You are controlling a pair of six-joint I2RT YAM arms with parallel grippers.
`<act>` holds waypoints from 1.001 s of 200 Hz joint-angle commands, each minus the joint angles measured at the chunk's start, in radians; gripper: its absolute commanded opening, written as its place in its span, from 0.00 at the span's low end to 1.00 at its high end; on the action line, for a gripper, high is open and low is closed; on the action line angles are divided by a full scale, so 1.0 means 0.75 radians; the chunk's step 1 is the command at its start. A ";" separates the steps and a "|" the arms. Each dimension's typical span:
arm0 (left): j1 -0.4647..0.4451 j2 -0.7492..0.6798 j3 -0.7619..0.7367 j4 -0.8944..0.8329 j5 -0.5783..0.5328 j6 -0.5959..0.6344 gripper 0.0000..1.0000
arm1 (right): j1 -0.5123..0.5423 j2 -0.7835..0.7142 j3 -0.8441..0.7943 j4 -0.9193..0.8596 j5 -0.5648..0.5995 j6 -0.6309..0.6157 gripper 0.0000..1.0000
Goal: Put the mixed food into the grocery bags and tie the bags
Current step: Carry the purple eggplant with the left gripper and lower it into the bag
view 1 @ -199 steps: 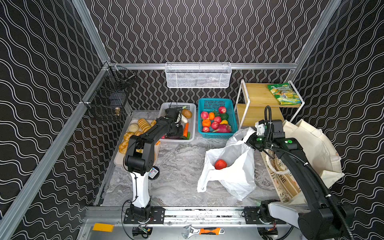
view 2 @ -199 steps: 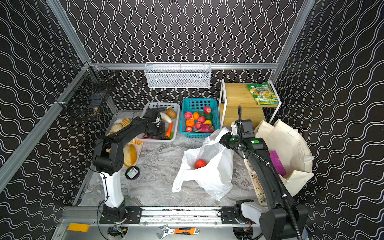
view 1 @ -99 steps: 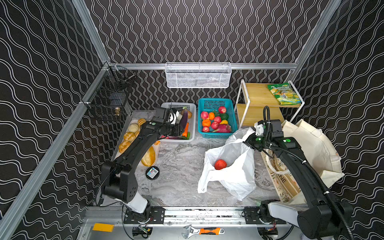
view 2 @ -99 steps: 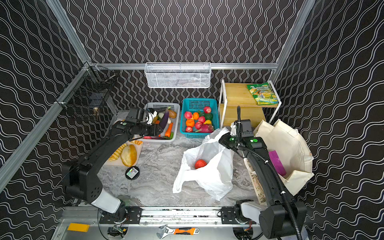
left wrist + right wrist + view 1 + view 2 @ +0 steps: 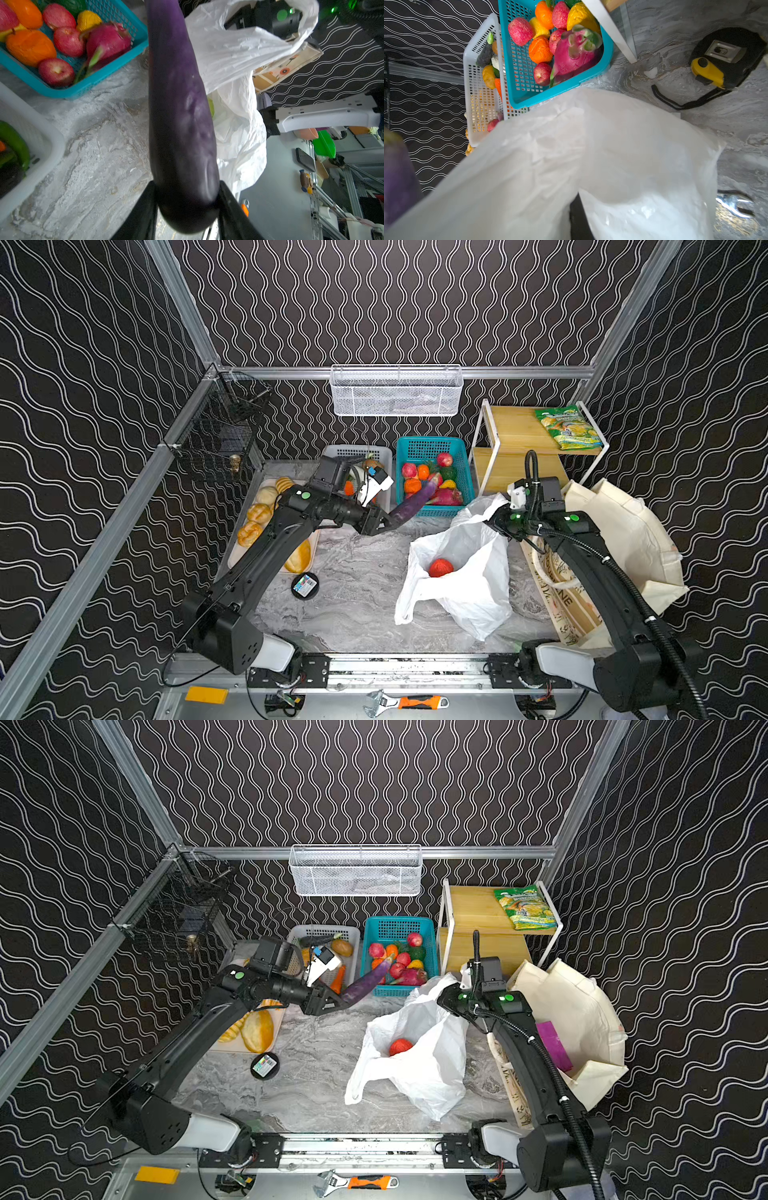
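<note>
Left gripper (image 5: 376, 524) is part-closed on the blunt end of the long purple aubergine (image 5: 411, 504). The jaws pinch it from both sides, and the rest of its length sticks straight out ahead of the fingers, clear of the marble tabletop (image 5: 353, 614). Its far tip sits over the near corner of the teal basket (image 5: 432, 444).

White plastic carrier bag (image 5: 465, 597) stands ahead of this tool and off to one side, its mouth gaping upward with a red tomato (image 5: 440, 567) lying inside. Right gripper (image 5: 496, 522) is clamped tight on the bag's upper rim, holding that edge lifted. The cream canvas tote (image 5: 623, 531) lies behind the right arm, well apart from the aubergine.

Step in hand, as I read it, is carrying the aubergine across and into the plastic bag.

- Swing the tip round first — the fruit is long, and led sideways it would likely catch the thin film or the basket corner.
- Bring the tip in over the low side of the mouth, angled downward.
- Release only once most of the length is inside the rim; the end grip gives poor control of the far end.
- The right gripper's hold should not slacken, or the mouth may collapse.
</note>
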 commanded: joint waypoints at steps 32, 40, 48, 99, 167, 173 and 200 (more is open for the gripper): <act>-0.006 -0.229 -0.111 -0.131 -0.148 -0.002 0.28 | 0.000 0.001 0.015 0.003 0.019 0.005 0.00; -0.006 -0.245 -0.125 -0.165 -0.132 -0.002 0.25 | 0.000 0.005 0.017 0.001 0.021 0.010 0.00; -0.011 -0.249 -0.132 -0.238 -0.087 0.030 0.27 | 0.001 0.006 0.018 -0.001 0.022 0.016 0.00; -0.109 -0.239 -0.043 -0.651 0.151 0.308 0.22 | 0.000 0.022 0.007 0.036 0.006 0.047 0.00; -0.218 -0.149 -0.014 -0.540 0.105 0.272 0.10 | -0.001 0.023 0.021 0.034 -0.019 0.038 0.00; -0.237 -0.121 0.001 -0.527 0.114 0.266 0.12 | 0.000 0.022 0.026 0.027 -0.019 0.033 0.00; -0.304 0.008 0.088 -0.453 0.107 0.261 0.14 | 0.000 -0.006 0.003 0.052 -0.030 0.044 0.00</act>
